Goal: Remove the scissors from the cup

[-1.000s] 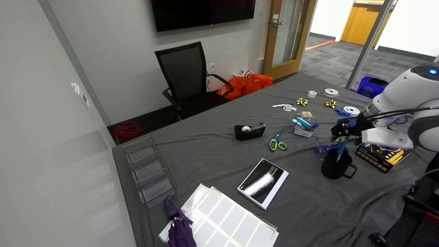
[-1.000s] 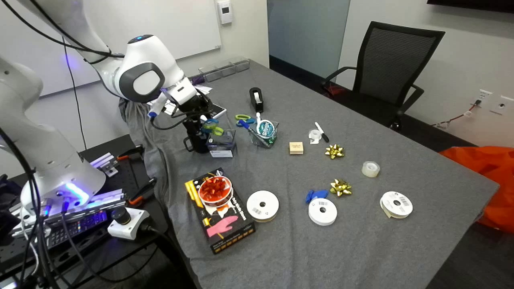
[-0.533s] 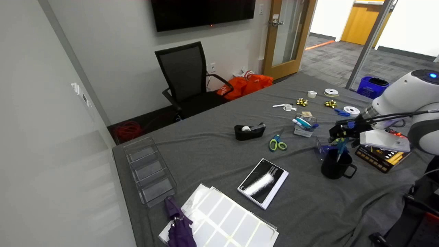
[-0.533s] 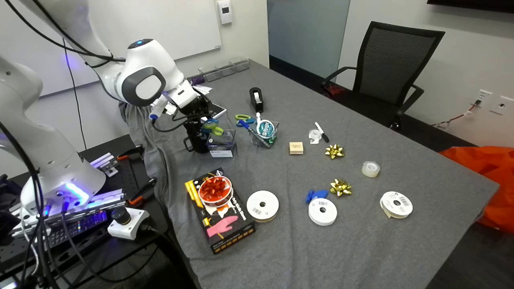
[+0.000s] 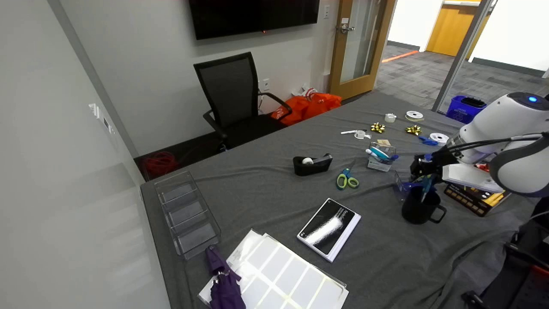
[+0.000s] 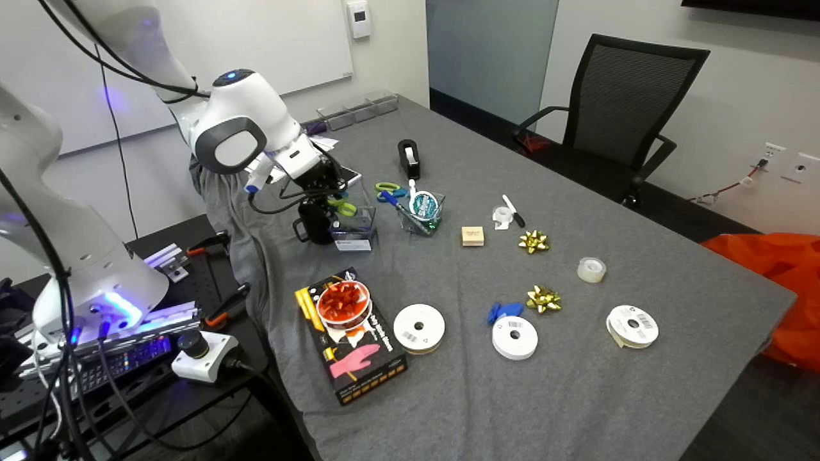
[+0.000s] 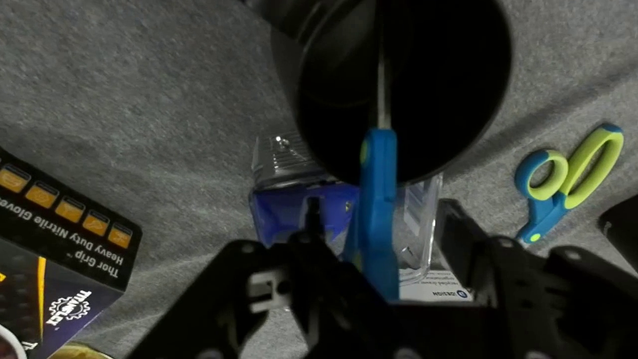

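Scissors of smooth blue plastic and slim metal, blade-down in the round dark cup, jaws apart

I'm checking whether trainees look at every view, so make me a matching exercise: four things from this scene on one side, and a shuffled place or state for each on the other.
Things
1. Scissors to remove
2. Gripper
3. Purple umbrella
4. Tape dispenser

Places and states
A. Partly over white sheets
B. On the grey cloth beside the loose scissors
C. Jaws apart
D. Blades down in the dark mug

Pairs: 1-D, 2-C, 3-A, 4-B
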You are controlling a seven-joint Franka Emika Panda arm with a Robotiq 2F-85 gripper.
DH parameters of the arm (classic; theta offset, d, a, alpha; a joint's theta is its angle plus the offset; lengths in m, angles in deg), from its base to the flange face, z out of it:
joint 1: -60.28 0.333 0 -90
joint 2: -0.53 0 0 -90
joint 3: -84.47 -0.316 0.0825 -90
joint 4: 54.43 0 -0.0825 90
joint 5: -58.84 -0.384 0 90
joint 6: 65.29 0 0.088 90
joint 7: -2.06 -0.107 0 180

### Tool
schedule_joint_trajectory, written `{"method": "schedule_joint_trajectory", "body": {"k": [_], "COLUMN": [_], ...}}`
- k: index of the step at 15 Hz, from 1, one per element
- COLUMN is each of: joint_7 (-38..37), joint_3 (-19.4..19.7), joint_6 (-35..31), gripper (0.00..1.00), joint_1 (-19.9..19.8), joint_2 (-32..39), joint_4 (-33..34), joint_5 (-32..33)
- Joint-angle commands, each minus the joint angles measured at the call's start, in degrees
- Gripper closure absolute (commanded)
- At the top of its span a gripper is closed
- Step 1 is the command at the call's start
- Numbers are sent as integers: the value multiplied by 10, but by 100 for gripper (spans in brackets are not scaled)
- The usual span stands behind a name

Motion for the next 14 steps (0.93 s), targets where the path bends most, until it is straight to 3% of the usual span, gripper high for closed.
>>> {"method": "schedule_joint_trajectory", "body": {"k": [1,6,14], "joint_7": [92,173,228], "joint_3": [12,24,31], "joint_6": [-18,-31,-18], "gripper": [71,100,97], "joint_1": [33,70,112], "joint_2": [13,29,-7], "joint_4": [-4,-1,-7], "joint_5": [-111,-218,-298]}}
